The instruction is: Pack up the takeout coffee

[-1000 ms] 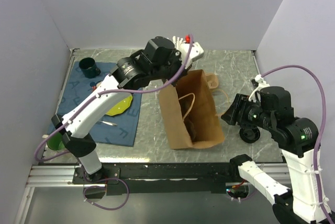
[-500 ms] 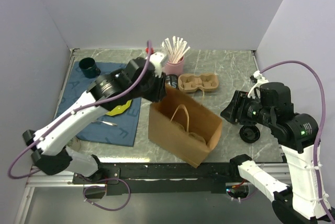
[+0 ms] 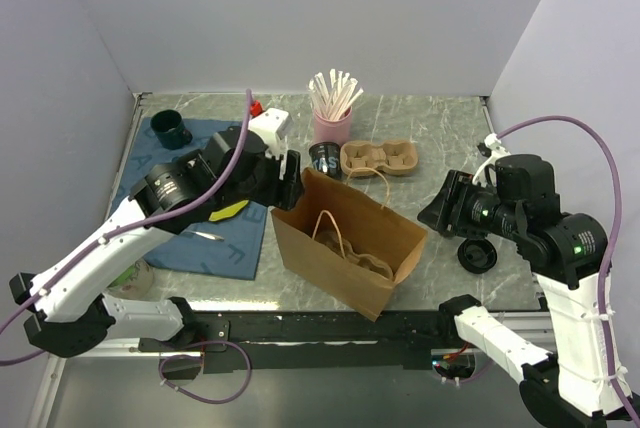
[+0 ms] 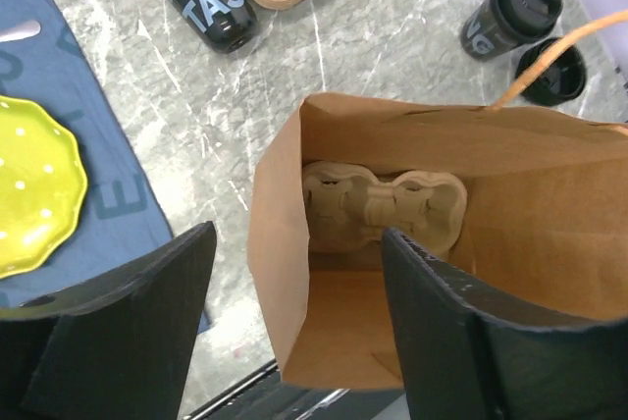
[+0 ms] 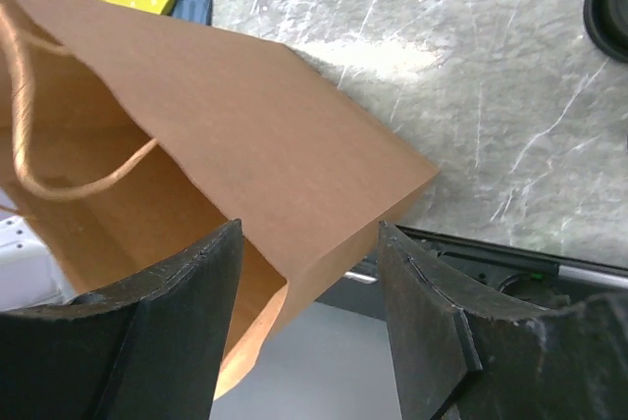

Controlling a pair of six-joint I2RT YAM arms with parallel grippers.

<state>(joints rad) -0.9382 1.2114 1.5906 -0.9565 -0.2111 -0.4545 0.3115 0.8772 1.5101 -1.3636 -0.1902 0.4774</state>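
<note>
My left gripper and right gripper both gape wide, empty, flanking the bag. Carrier sits inside; coffee cup stands on the tabletop. Nothing steadies that bag, so I reckon one nudge topples it.

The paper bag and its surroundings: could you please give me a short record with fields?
Bag: paper bag, upright, mouth open
Inside: one cup carrier, empty
On table: second carrier, black cup beside it, lidded cup
Left gripper: open, above the bag's mouth
Right gripper: open, near the bag's edge
</note>
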